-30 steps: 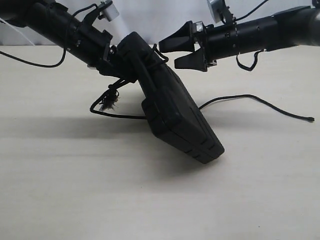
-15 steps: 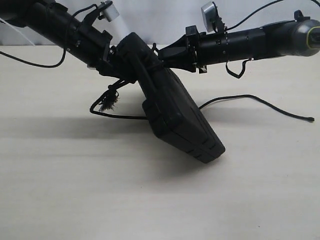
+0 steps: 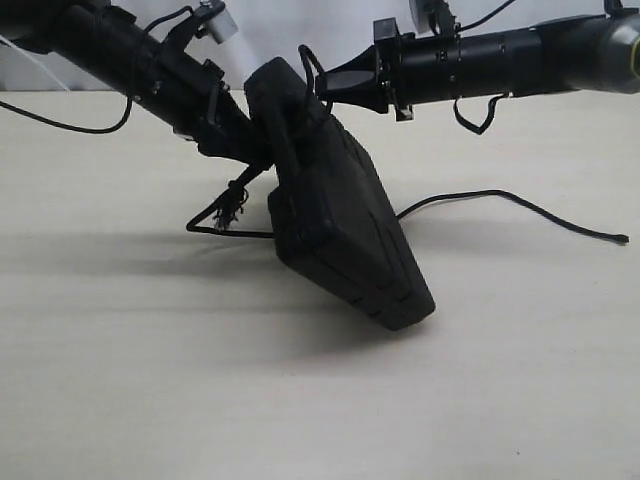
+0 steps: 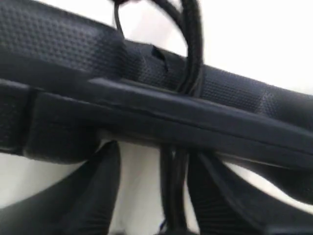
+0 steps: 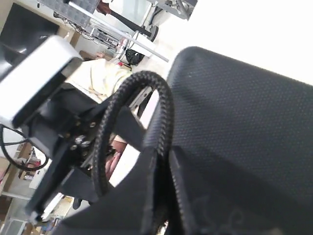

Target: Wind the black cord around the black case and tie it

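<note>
The black case stands tilted, one lower corner on the table and its top end at my left gripper. In the left wrist view the case crosses the frame. The left gripper has its fingers apart, tips hidden under the case, with strands of the black cord between them. My right gripper is shut on a loop of cord above the case top. In the right wrist view the right gripper pinches the braided cord beside the case. The frayed tuft hangs under the left gripper.
The cord's free tail runs along the pale tabletop to the right and ends near the right edge. A thin black robot wire lies at the far left. Both arms reach in from the back.
The right gripper moved left to the case top, shut on the cord and lifted a loop. The case shifted slightly left, and the tuft's strand pulled tauter.
</note>
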You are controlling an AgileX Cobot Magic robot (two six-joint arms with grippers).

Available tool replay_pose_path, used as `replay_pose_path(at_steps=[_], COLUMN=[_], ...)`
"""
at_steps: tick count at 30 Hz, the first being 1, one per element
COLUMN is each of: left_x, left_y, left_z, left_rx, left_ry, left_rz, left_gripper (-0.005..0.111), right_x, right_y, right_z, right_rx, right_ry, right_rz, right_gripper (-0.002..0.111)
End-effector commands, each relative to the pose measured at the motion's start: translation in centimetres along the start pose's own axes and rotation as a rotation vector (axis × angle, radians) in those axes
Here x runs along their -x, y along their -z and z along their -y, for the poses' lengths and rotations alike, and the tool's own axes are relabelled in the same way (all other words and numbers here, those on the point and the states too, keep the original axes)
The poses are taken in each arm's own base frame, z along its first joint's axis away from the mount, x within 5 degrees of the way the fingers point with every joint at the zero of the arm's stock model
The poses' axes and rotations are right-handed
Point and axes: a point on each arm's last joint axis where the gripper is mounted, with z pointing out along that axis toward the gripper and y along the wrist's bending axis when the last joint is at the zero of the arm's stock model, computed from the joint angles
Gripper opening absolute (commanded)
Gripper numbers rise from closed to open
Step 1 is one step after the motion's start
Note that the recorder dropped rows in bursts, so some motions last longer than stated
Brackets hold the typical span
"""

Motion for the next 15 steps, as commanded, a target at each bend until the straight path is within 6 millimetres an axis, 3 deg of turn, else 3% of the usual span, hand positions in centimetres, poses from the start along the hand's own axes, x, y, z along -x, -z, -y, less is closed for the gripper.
replay_pose_path(at_steps=[1,4,8,15], left_x=[0.7,1.8,2.4,0.2], left_y=[2.7,5.4,6.0,2.0], left_z=[0.5,1.4,2.4,2.3], left_rx=[0.137,0.284,0.261,0.129], left_ry=[-0.077,-0.089,-0.09,-0.177], left_rz=[-0.13,-0.182,-0.148,-0.193], left_gripper=[0.053,0.053,0.052,0.052], right_x=[0.6,0.7,0.9,1.2], right_y=[0.6,0.7,0.7,0.8], right_z=[-1.7,-2.1,-2.2,-2.6], right_rx=[0.005,0.008,0.024,0.055], right_ry=[0.046,0.033,0.021,-0.003], right_rz=[0.001,0.007,0.026,0.066], right_gripper=[0.004,0.004,0.004,0.004])
